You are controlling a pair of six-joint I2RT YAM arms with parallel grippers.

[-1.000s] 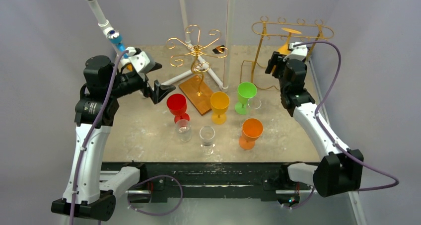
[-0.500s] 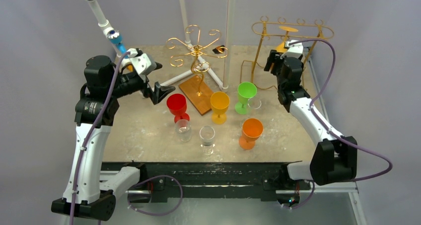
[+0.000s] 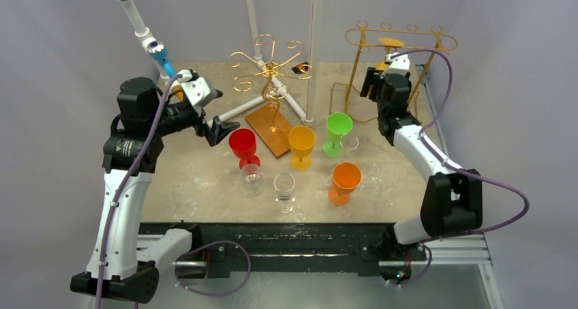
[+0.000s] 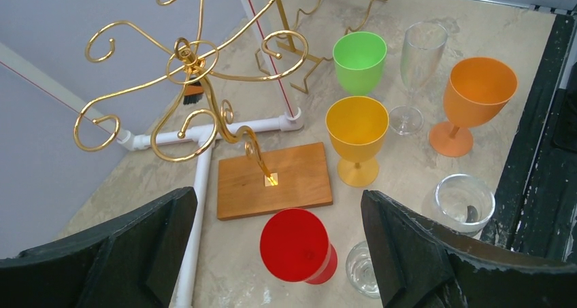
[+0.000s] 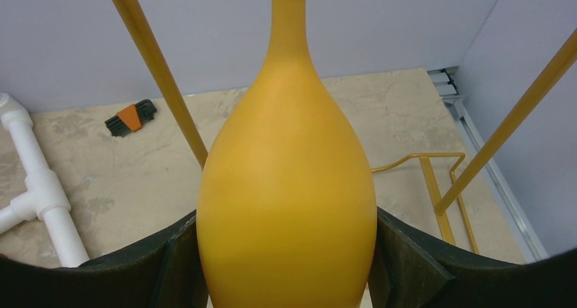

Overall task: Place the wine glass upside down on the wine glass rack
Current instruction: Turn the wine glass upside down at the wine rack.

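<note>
- The right claw (image 5: 286, 270) is pinching the upside-down wine glass (image 5: 286, 185). One finger presses on each side of its round bowl.
- The stem goes straight up from the claw. The foot is up by the top rails of the gold wine glass rack (image 3: 409, 33). I cannot tell if it sits on them.
- Thin gold bars of the rack slant past on both sides of this claw.
- Behind the claw, low on the tabletop (image 5: 381, 111), lies a small black and orange tool (image 5: 130, 116).
- The left claw (image 4: 277, 198) is spread wide and holds nothing.
- A red glass (image 4: 296, 245) stands right under it.
- A little past the claw are a wooden board (image 4: 275, 179) and a curly gold stand (image 4: 190, 56).
- Farther out stand a yellow glass (image 4: 356, 124), a green glass (image 4: 359, 60) and an orange glass (image 4: 480, 90).
</note>
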